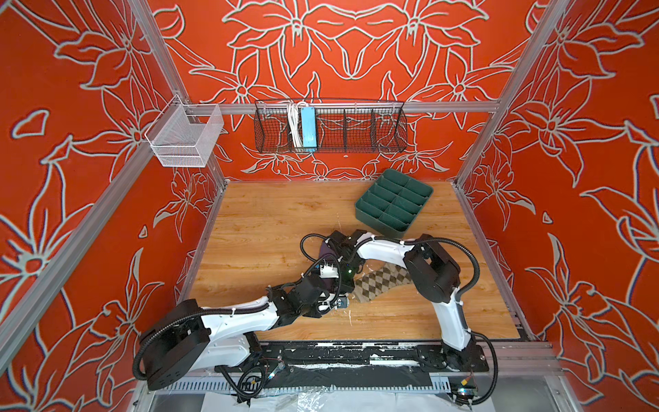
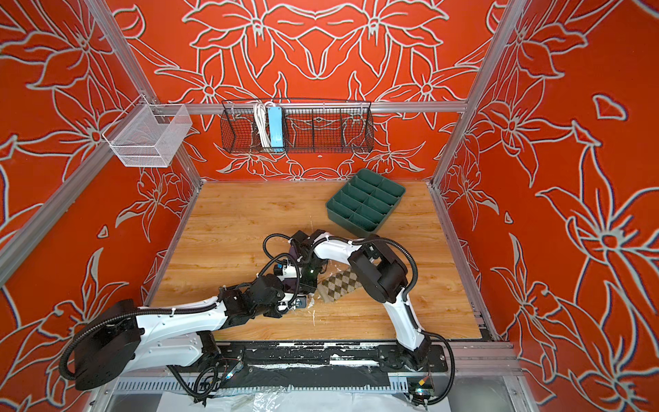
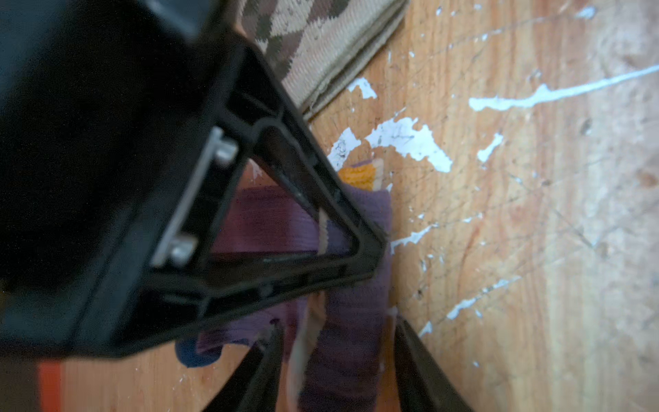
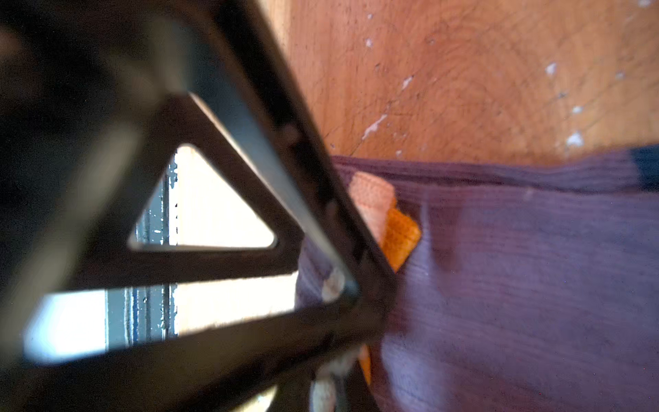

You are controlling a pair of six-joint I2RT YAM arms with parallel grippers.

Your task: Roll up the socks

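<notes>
- Sock-rolling at close quarters in the middle of the table [image 1: 267, 228]: finds purple sock [image 4: 517, 267] bunched on the wood beneath both arms, mustard cuff [image 4: 401, 239] tucked into the fold.
- Places argyle sock [image 1: 381, 283] flat just to the right, partly beneath the right arm, near the purple one yet apart, with bare wood between in the left wrist view; sets green tray [image 1: 379, 226] well apart toward the far right.
- Shows left gripper [image 3: 335, 328] half-spread around the bundle, one finger against each side of the fabric: still closing on it, not yet grasping it.
- Shows right gripper [image 3: 369, 248] clenched, tip pressed onto the fold just beside the cuff; most likely some fabric pinched inside.
- Could lose the roll on an early release by either claw: soft knit, likely to flop open without pressure.
- Could drag the whole sock over the smooth wood instead of turning it, with nothing seen pinning the toe end.
- Could bring the two claws into collision, crowded onto one small bundle.
- Could catch the argyle sock on a sweep toward the right and spoil its flat lay.
- Leaves the argyle sock unrolled; judges the task well short of done.
</notes>
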